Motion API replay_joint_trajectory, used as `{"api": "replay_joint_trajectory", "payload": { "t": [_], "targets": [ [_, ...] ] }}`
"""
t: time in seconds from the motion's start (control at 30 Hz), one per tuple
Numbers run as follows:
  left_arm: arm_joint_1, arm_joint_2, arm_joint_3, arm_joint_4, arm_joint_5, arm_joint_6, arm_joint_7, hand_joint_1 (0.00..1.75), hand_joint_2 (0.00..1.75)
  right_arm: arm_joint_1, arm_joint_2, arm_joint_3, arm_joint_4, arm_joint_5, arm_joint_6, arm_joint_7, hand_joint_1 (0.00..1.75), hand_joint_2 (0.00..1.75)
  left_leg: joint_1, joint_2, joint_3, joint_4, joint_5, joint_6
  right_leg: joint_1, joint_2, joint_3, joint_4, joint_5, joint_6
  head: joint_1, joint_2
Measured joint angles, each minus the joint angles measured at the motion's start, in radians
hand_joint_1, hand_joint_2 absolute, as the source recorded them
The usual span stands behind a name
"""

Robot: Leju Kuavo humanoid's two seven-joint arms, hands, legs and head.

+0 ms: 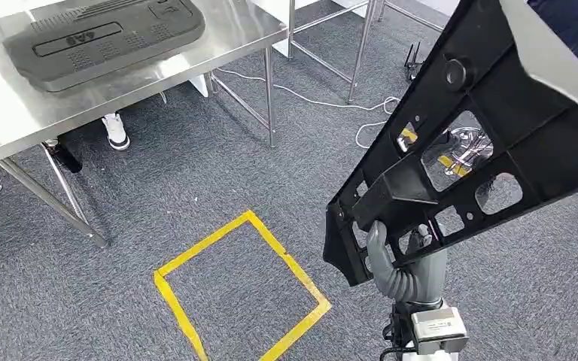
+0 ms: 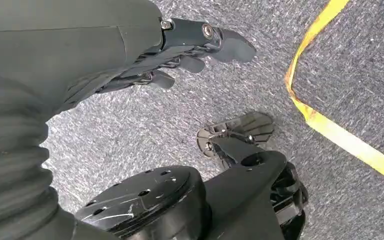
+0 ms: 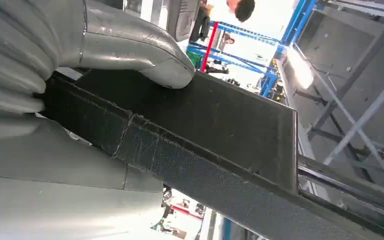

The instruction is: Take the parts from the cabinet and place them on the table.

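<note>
large black moulded plastic panel (image 1: 497, 98) | dark grey flat ribbed part (image 1: 101, 37) on silver steel table (image 1: 15, 113) | speckled grey carpet (image 1: 196, 180) | yellow tape square (image 1: 241, 289)

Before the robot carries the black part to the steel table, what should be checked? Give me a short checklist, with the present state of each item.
1. Right hand grips the black frame part: ok; the thumb lies across its flat face.
2. Hold is balanced: not ok; the hand holds the lower end and most of the part rises tilted above it.
3. Left hand is free: ok; it hangs over the carpet, holding nothing.
4. Steel table has a bare spot: ok; beside the black panel already on it.
5. Path is clear: cannot tell; a white cable lies on the floor and a person's shoe shows under the table.
</note>
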Motion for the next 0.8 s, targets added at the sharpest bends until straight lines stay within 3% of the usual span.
{"api": "replay_joint_trajectory", "payload": {
  "t": [0.3,0.4,0.43,0.47,0.5,0.53,0.6,0.63,0.67,0.7,0.8],
  "targets": [
    [0.000,0.000,0.000,0.000,-0.010,-0.013,0.007,0.00,1.75,-0.001,0.000,0.000,0.000,-0.001,0.002,0.002,1.75,1.75,-0.002,0.000,-0.001,0.002,-0.001,0.003,-0.002,0.000,0.000,-0.001,0.002,0.003,0.000,0.000],
    [0.000,0.000,0.000,0.000,-0.015,-0.013,0.018,0.00,1.75,-0.004,0.002,0.001,0.000,0.000,0.002,0.002,1.75,1.75,-0.008,-0.001,-0.003,0.002,-0.001,0.011,-0.007,-0.002,0.000,-0.002,0.004,0.008,0.000,0.000],
    [0.000,0.000,0.000,0.000,-0.016,-0.013,0.021,0.00,1.75,-0.005,0.004,0.002,0.000,0.002,0.003,0.002,1.75,1.75,-0.010,-0.002,-0.004,-0.002,-0.003,0.017,-0.009,-0.006,0.002,-0.007,0.003,0.013,-0.001,0.000],
    [-0.001,0.000,0.000,0.000,-0.017,-0.013,0.025,0.00,1.75,-0.006,0.005,0.002,0.000,0.004,0.003,0.002,1.75,1.75,-0.001,-0.007,0.010,-0.020,0.005,0.027,-0.001,-0.006,0.001,-0.006,-0.001,0.019,-0.001,0.000],
    [0.000,-0.002,0.000,0.000,-0.018,-0.013,0.026,0.00,1.75,-0.006,0.005,0.002,0.000,0.006,0.003,0.002,1.75,1.75,0.004,-0.010,0.016,-0.031,0.007,0.031,-0.008,0.014,-0.010,0.017,-0.010,0.019,0.002,0.000],
    [-0.001,-0.002,0.001,0.000,-0.019,-0.013,0.027,0.00,1.75,-0.006,0.005,0.003,0.000,0.007,0.003,0.002,1.75,1.75,0.007,-0.010,0.018,-0.034,0.007,0.038,-0.007,0.032,-0.037,0.069,-0.035,0.012,0.002,0.000],
    [-0.005,-0.003,0.001,0.000,-0.025,-0.014,0.027,0.00,1.75,-0.005,0.004,0.003,0.001,0.008,0.003,0.003,1.75,1.75,0.007,-0.017,0.017,-0.034,0.006,0.038,-0.011,0.045,-0.121,0.225,-0.094,0.004,0.007,0.000],
    [-0.005,-0.003,0.001,0.000,-0.026,-0.014,0.027,0.00,1.75,-0.004,0.004,0.003,0.003,0.008,0.003,0.004,1.75,1.75,0.007,-0.022,0.017,-0.034,0.003,0.038,-0.013,0.047,-0.163,0.296,-0.112,0.006,0.007,0.000],
    [-0.005,-0.003,0.001,0.000,-0.026,-0.014,0.027,0.00,1.75,-0.004,0.004,0.003,0.005,0.008,0.003,0.005,1.75,1.75,0.007,-0.027,0.018,-0.034,0.001,0.037,-0.016,0.047,-0.179,0.313,-0.106,0.013,0.007,0.000],
    [-0.005,-0.003,0.001,0.000,-0.027,-0.014,0.027,0.00,1.75,-0.004,0.004,0.003,0.006,0.008,0.003,0.007,1.75,1.75,0.009,-0.031,0.022,-0.033,-0.002,0.033,-0.020,0.047,-0.169,0.283,-0.081,0.026,0.007,0.000],
    [-0.004,-0.006,0.001,0.000,-0.028,-0.014,0.027,0.00,1.75,-0.005,0.003,0.003,0.006,0.008,0.003,0.008,1.75,1.75,0.018,-0.045,0.040,-0.030,-0.016,0.010,-0.036,0.047,-0.050,0.034,0.027,0.066,0.009,0.000]
  ]
}}
